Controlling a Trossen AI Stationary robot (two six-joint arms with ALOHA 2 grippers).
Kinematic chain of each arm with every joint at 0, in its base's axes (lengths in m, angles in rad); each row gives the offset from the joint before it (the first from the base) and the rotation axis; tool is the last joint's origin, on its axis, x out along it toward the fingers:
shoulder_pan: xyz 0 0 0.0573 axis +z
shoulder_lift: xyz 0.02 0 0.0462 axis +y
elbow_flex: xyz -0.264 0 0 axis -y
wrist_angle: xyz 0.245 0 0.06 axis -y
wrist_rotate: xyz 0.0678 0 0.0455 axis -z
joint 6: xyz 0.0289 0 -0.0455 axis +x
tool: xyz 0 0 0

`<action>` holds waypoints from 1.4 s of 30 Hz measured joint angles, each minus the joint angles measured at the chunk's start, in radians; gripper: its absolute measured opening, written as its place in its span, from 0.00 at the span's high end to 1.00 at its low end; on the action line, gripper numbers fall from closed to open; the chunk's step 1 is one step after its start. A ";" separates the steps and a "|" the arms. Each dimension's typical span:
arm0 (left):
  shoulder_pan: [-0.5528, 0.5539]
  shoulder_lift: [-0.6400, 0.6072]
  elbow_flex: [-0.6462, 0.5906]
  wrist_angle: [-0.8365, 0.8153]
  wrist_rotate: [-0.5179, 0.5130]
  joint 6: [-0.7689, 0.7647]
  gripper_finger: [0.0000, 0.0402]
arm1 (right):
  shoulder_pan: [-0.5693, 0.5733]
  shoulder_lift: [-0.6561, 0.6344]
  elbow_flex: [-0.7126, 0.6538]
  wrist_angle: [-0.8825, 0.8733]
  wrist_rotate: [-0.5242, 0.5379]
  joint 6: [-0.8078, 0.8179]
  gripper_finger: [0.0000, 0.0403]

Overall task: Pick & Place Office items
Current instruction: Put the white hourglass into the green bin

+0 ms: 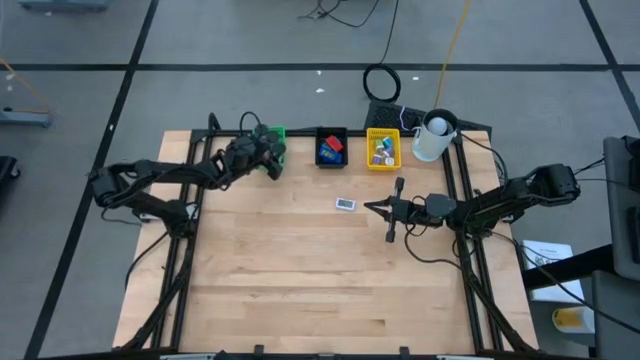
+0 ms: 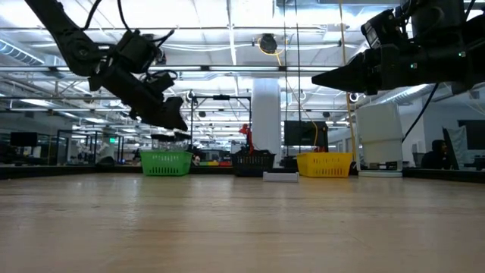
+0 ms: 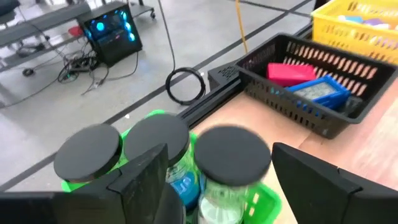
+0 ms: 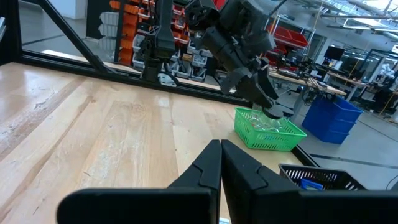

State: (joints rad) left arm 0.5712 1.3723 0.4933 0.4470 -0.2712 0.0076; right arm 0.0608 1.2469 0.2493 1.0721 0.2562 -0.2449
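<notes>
We see the counter (image 1: 300, 270) nearly bare, with three trays in a row along its 12 o'clock edge: green tray (image 1: 276, 140), black tray (image 1: 331, 147), yellow tray (image 1: 383, 149). A white cup (image 1: 432, 137) stands at about 1 o'clock.

Our left gripper (image 3: 211, 186) hangs over the green tray, jaws spread wide. In its wrist view three black-capped jars (image 3: 231, 155) sit side by side in that tray, the clearest one right between the jaws; we cannot tell whether the jaws touch it. We judge this the grasping step: the jar looks ready to be gripped and the jaws are closing.

Our right gripper (image 1: 367, 207) waits above the counter at about 3 o'clock, jaws closed together on nothing, pointing toward the middle.

Red and blue blocks (image 3: 305, 84) lie in the black tray, small pieces in the yellow. One small white item (image 1: 345, 204) lies loose on the counter, just beside the right gripper's tip.

Next, we think, the left arm should grip the jar and lift it straight up without knocking the others, and the right should open its jaws, drop over the white item and carry it to a tray.
</notes>
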 joint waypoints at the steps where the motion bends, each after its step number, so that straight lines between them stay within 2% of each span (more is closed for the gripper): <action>1: -0.004 -0.012 0.000 -0.005 0.000 0.005 0.28 | 0.000 0.000 0.000 0.000 0.000 0.000 1.00; 8: -0.022 -0.118 0.000 -0.073 0.000 -0.003 0.28 | 0.000 0.000 0.000 0.000 0.000 -0.002 1.00; 11: -0.022 -0.141 0.000 -0.102 0.000 -0.046 0.32 | 0.000 0.000 0.000 0.000 0.000 -0.002 1.00; 18: -0.022 -0.110 0.041 -0.185 0.014 -0.071 0.57 | 0.000 0.000 0.000 0.001 0.000 -0.001 1.00; 22: -0.006 -0.074 0.109 -0.208 0.012 -0.051 0.73 | 0.000 0.000 0.000 0.004 0.000 0.001 1.00; 28: 0.041 0.002 0.209 -0.400 0.010 -0.030 0.87 | 0.000 0.000 0.000 0.000 0.000 -0.001 1.00; 32: 0.052 0.018 0.212 -0.410 0.000 -0.010 0.91 | 0.000 0.000 0.000 0.000 0.000 -0.002 1.00; 42: 0.076 0.016 0.209 -0.453 -0.006 0.011 0.91 | 0.000 0.000 0.000 0.000 0.000 0.000 1.00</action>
State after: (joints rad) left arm 0.6468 1.3884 0.7021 -0.0059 -0.2774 0.0189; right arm 0.0608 1.2472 0.2489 1.0721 0.2560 -0.2451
